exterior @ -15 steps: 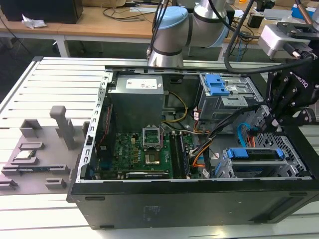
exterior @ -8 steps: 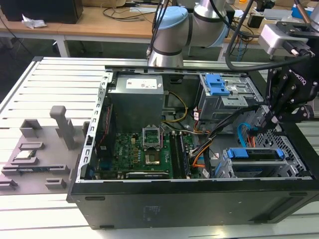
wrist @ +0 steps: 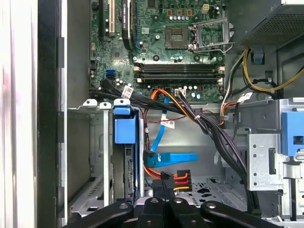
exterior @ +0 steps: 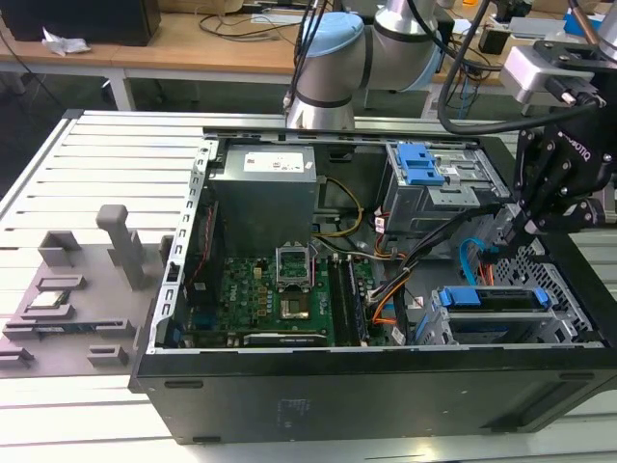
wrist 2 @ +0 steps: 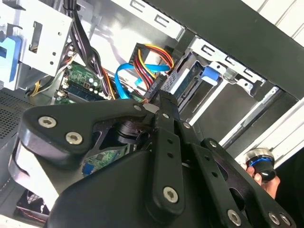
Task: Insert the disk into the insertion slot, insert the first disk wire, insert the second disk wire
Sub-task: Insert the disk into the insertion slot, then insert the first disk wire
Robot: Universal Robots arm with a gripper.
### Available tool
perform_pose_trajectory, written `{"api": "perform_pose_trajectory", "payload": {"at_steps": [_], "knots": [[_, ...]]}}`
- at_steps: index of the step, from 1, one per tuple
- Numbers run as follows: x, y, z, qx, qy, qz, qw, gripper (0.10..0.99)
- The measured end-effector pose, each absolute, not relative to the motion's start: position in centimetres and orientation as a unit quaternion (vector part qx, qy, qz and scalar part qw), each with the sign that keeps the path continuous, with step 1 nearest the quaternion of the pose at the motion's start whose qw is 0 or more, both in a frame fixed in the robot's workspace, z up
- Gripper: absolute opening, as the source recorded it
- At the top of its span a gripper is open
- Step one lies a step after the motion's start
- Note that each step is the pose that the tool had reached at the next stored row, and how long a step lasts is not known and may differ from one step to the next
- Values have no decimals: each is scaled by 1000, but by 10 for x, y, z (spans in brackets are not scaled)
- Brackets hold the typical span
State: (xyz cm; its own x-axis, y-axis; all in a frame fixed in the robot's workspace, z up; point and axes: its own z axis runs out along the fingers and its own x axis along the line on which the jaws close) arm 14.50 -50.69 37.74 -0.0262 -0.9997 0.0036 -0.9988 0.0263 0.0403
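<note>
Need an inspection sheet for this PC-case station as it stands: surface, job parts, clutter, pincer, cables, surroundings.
Surface: slatted aluminium table carrying the open black computer case.
Job's things: silver hard drive in a blue plastic carrier sits inside the low grey perforated drive cage.
Clutter: grey plastic fixture blocks on the table at the exterior view's left.
Pincer: black pincer at the black plug end of the orange-red-black wire bundle.
Cables: flat light blue cable lies just beside that bundle; black harness crosses the case.
Surroundings: wooden bench behind the table; a hand outside the case.
</note>
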Motion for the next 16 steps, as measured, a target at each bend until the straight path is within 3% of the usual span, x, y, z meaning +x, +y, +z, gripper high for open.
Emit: {"api": "perform_pose_trajectory", "payload": {"at_steps": [14,16], "knots": [[145,-506,377,698,-716,-13,15,106],[145,-506,377,698,-716,-13,15,169]]}}
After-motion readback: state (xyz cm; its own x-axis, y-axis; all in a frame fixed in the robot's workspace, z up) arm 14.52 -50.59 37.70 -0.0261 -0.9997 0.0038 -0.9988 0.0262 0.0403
